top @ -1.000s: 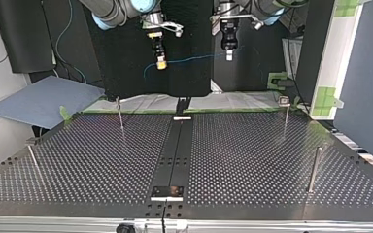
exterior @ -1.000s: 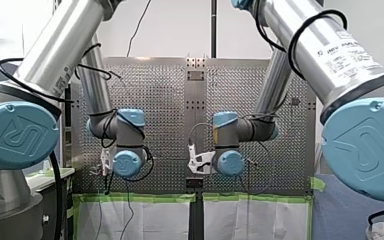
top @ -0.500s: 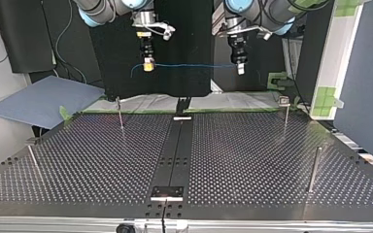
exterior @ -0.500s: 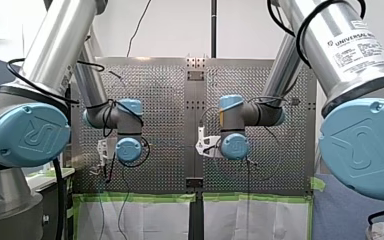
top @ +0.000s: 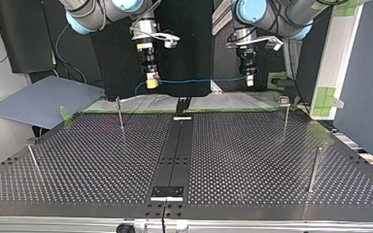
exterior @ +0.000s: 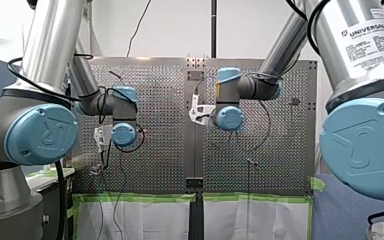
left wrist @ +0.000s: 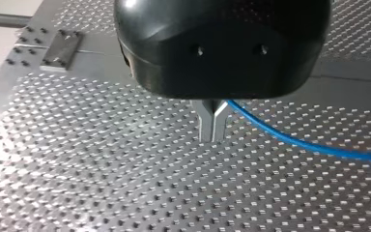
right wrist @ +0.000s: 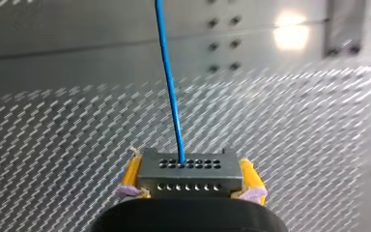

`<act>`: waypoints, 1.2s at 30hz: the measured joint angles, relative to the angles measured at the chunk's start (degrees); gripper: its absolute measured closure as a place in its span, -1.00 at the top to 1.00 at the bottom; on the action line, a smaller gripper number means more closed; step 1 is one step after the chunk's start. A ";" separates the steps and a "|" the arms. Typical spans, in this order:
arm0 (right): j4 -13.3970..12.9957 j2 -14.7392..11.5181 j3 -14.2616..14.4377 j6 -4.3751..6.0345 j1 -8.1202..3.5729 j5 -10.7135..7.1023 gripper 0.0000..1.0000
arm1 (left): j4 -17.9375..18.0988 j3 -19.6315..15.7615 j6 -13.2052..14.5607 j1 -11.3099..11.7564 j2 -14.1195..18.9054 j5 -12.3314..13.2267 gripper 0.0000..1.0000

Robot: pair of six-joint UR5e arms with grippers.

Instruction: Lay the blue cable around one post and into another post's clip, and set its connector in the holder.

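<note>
Perforated desk (top: 252, 155) spreads out below with the cable not yet laid on it, and both arms are up high behind its far edge. Start at the right gripper (right wrist: 189, 180): its yellow pads are clamped on the flanks of the grey connector (right wrist: 188, 166), and the blue cable (right wrist: 170, 87) runs straight out of the connector's face. Follow it across the top view and it goes almost level to the left gripper (left wrist: 212, 137). The metal fingers there are pinched together on the strand, which leaves just beside them. So the cable hangs between the two grippers, well above the desk and touching no post.

Now the worries. That span looks nearly taut. If the arms spread on the way down, I'd expect the strand to slide through those narrow fingers or tug at the connector. With too much slack, a sagging loop could catch the wrong post.

The targets are slim. There's a plain post (top: 120, 114) at the top view's left, a clip-topped post (top: 285, 116) at its right and a thicker post (top: 313, 170) nearer the camera. A low pass could knock one, and a high pass could miss the clip.

The connector is gripped only by its sides, so a sideways pull may twist it before it reaches the black rail (top: 177, 150), where I judge the holder sits.
</note>
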 joint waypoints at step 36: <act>9.69 -7.23 -12.37 -4.74 1.82 -13.27 -0.79 | -17.69 11.81 -12.75 7.18 17.69 -4.85 -0.99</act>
